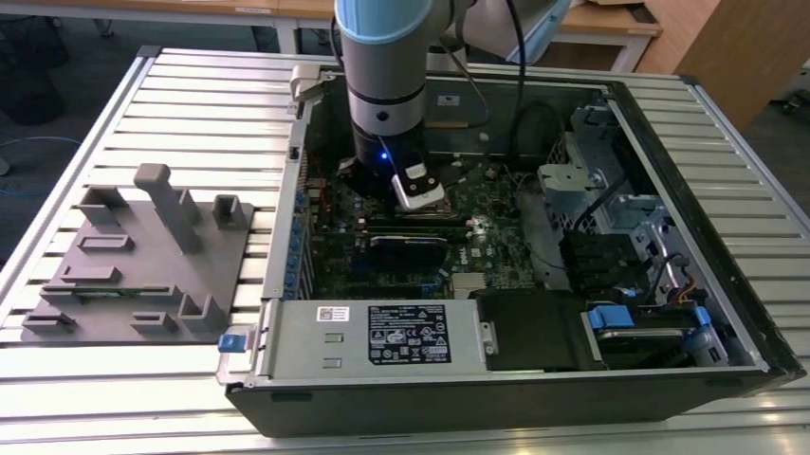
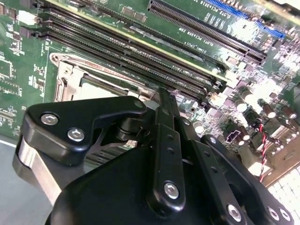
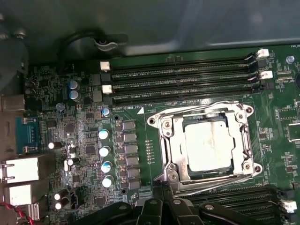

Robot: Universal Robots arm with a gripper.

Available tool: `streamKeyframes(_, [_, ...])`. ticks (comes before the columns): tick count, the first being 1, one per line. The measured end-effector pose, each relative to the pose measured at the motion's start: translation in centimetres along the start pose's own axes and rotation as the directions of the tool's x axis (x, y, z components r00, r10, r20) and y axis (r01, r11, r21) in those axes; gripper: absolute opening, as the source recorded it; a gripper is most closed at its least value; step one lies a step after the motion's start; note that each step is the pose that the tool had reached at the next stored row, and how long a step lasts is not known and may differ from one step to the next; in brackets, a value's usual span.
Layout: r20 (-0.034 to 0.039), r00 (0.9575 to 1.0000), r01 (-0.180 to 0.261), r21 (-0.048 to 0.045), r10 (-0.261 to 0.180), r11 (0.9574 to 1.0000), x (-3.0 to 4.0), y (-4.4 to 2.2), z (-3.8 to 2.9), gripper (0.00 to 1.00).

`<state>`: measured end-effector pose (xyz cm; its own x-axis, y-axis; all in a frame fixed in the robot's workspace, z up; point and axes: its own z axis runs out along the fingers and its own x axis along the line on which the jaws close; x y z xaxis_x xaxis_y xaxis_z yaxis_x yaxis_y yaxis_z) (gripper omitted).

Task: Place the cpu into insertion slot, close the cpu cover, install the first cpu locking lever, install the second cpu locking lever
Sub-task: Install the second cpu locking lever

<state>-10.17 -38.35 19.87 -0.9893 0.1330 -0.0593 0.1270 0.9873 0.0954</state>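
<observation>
The cpu [image 3: 208, 145], a pale square chip, lies flat in the insertion slot [image 3: 250, 140] on the green motherboard. The silvery cpu cover [image 3: 171, 140] is folded down around it, its window framing the chip. A thin wire lever [image 3: 211, 180] runs along the socket edge nearest my gripper [image 3: 161, 187]. The black fingers are shut with nothing between them, and their tips hover at the socket's corner. In the second wrist view my gripper [image 2: 161, 93] hides much of the cover [image 2: 65, 77]. In the exterior view my gripper [image 1: 422, 194] reaches down inside the open computer case [image 1: 708, 237].
Long black memory slots [image 3: 183, 70] flank the socket on two sides, and several capacitors [image 3: 105, 150] stand beside it. The power supply [image 1: 379, 336] and drive cage [image 1: 646, 322] sit at the case's near side. A grey fixture block [image 1: 139, 256] rests on the table at the exterior view's left.
</observation>
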Motion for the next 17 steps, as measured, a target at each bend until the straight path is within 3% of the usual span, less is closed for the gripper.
streamKeyframes(6, [-0.0007,1.0,0.0,-0.0062,0.0,1.0,0.01,-0.06,0.05,0.11])
streamKeyframes(12, [-0.0007,1.0,0.0,-0.0061,0.0,1.0,-0.04,0.02,-0.76,0.11])
streamKeyframes(17, [-0.0008,1.0,0.0,-0.006,0.0,1.0,-0.11,-0.27,-0.95,0.11])
